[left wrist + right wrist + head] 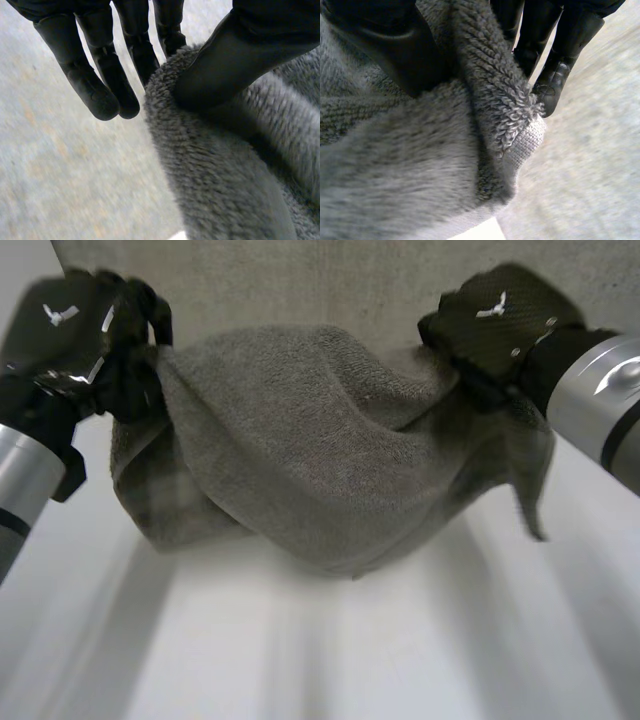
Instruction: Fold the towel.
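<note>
A grey terry towel (300,450) hangs in the air between my two hands, sagging in the middle above the white table (330,650). My left hand (85,335) grips its left corner; in the left wrist view the thumb (225,65) presses the towel's edge (200,165) against the fingers (100,85). My right hand (495,320) holds the right corner; in the right wrist view the thumb (395,50) pinches the towel's hemmed corner (520,125) against the fingers (560,65). A flap hangs below the right hand.
Grey concrete shows beyond the hands. The near part of the white table lies bare below the hanging towel.
</note>
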{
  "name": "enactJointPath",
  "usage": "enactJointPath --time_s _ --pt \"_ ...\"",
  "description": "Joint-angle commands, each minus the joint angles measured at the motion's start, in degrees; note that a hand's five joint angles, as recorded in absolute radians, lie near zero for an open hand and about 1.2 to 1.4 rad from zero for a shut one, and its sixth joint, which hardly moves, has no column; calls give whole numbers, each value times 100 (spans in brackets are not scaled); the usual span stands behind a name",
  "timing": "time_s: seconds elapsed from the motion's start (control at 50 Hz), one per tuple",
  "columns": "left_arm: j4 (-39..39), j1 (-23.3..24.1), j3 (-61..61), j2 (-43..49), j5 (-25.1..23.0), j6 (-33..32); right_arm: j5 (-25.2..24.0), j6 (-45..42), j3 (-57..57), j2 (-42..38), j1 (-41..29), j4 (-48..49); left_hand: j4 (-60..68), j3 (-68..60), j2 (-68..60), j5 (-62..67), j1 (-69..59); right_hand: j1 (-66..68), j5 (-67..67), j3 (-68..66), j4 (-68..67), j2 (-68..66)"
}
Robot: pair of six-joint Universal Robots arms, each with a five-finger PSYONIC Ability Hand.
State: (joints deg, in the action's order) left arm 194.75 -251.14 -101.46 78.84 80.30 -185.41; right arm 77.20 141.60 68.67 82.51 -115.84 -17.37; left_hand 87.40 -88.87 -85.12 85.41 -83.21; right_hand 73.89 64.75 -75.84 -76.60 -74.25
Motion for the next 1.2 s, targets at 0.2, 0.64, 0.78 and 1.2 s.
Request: enactJointPath --time_s 0.2,0.64,0.78,1.2 --pt "-139 320 935 3155 91 -65 251 -643 -1936 -3601 -282 -882 -740 887 512 -1541 321 611 525 -416 -340 -575" --pt "-359 417 2043 3674 882 -56 1508 -343 -1903 -3471 -370 1527 -740 887 512 -1541 321 -6389 -6475 6584 6660 6425" --pt "-394 417 2016 3744 882 -65 1438 -335 -723 -2617 -387 1342 -740 887 512 -1541 321 -6389 -6475 6584 6660 6425" --pt "-394 417 1999 3762 882 -74 -64 1694 2344 -1509 -967 1666 -740 887 512 -1541 321 -6264 -6350 6458 6535 6300"
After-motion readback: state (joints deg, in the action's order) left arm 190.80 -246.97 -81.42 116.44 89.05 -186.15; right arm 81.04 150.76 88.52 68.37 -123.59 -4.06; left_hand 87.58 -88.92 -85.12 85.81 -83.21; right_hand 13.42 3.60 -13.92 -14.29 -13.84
